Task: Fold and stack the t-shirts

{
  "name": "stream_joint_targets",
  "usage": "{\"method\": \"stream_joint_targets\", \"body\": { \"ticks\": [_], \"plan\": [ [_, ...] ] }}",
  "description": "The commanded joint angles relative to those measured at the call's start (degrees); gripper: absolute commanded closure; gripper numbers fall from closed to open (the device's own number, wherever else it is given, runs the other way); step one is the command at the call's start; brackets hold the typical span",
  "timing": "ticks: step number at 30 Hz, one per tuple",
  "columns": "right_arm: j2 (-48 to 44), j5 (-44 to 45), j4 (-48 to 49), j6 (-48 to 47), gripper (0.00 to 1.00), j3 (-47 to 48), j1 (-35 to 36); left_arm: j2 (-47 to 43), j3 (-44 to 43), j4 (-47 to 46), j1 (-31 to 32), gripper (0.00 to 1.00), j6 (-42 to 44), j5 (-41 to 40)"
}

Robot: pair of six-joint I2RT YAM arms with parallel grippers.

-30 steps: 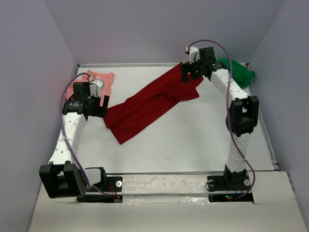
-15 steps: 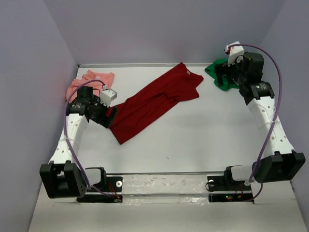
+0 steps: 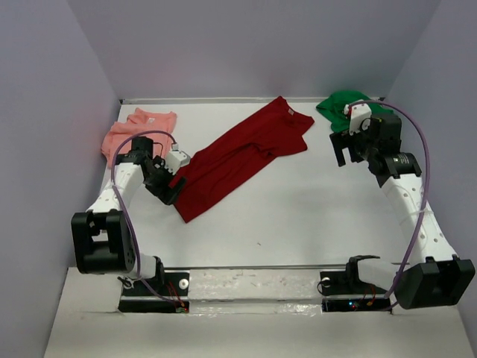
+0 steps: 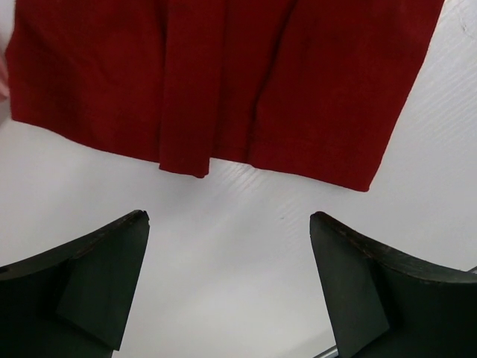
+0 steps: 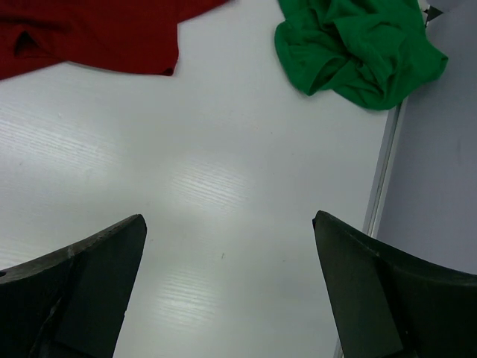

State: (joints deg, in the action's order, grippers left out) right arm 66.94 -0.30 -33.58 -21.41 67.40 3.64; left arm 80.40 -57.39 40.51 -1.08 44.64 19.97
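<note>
A dark red t-shirt lies stretched diagonally across the middle of the table, its hem toward the near left. Its hem edge fills the top of the left wrist view. My left gripper hovers open just short of that hem, nothing between its fingers. A salmon pink t-shirt lies crumpled at the far left. A bright green t-shirt is bunched in the far right corner. My right gripper stands open over bare table, near of the green shirt and right of the red shirt's sleeve.
The white table is boxed in by grey walls on three sides. A metal rail runs along its right edge, close to my right gripper. Both arm bases sit on the near rail.
My right arm swung away from the red shirt's collar to the right and now sits higher, uncovering the green shirt. My left arm shifted right and nearer, to the red shirt's hem.
</note>
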Motion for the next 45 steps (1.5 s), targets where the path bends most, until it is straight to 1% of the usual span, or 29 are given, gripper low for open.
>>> {"method": "stream_joint_targets", "body": {
  "ticks": [1,5,13,14,16,21,28,32,38,41,42,45],
  "plan": [
    [-2.43,-1.29,0.27,0.49,0.00,-0.42,-1.35,0.99,1.31,0.36,0.20,0.01,4.05,2.53],
    [-2.16,-2.25,-0.43,0.93,0.00,-0.25,-2.49,2.30,1.66,0.27,0.38,0.01,6.41,4.46],
    [0.56,-5.94,-2.80,1.63,0.00,1.95,-4.16,5.64,0.35,-2.19,0.73,0.01,7.83,6.84],
    [0.74,-6.03,-2.80,1.72,0.00,2.12,-4.17,6.34,0.08,-2.37,0.73,0.01,7.83,6.84],
    [1.35,-6.73,-3.24,1.72,0.00,2.48,-4.17,8.71,-0.79,-3.41,3.01,0.01,7.65,7.02],
    [1.79,-8.23,-3.77,1.90,0.00,2.30,-4.78,14.07,-2.90,-5.88,4.51,0.01,6.78,5.88],
    [1.88,-8.93,-3.60,1.81,0.00,1.77,-5.31,18.39,-3.09,-7.11,5.65,0.01,6.07,4.12],
    [2.06,-9.28,-3.59,1.72,0.00,1.95,-5.31,17.52,-0.45,-7.82,6.88,0.01,6.25,1.57],
    [2.67,-9.90,-3.42,1.90,0.00,2.65,-5.31,14.17,3.07,-5.53,10.21,0.01,6.68,-1.77],
    [3.11,-10.51,-3.33,2.07,0.00,2.83,-5.31,11.89,4.91,-3.95,14.17,0.01,6.42,-3.00],
    [3.11,-10.60,-3.33,2.07,0.00,2.92,-5.31,11.10,5.26,-3.60,16.44,0.01,6.07,-3.26],
    [3.02,-10.78,-3.33,2.16,0.00,2.92,-5.31,11.00,5.44,-1.67,20.49,0.01,5.20,-3.53]
  ]
}}
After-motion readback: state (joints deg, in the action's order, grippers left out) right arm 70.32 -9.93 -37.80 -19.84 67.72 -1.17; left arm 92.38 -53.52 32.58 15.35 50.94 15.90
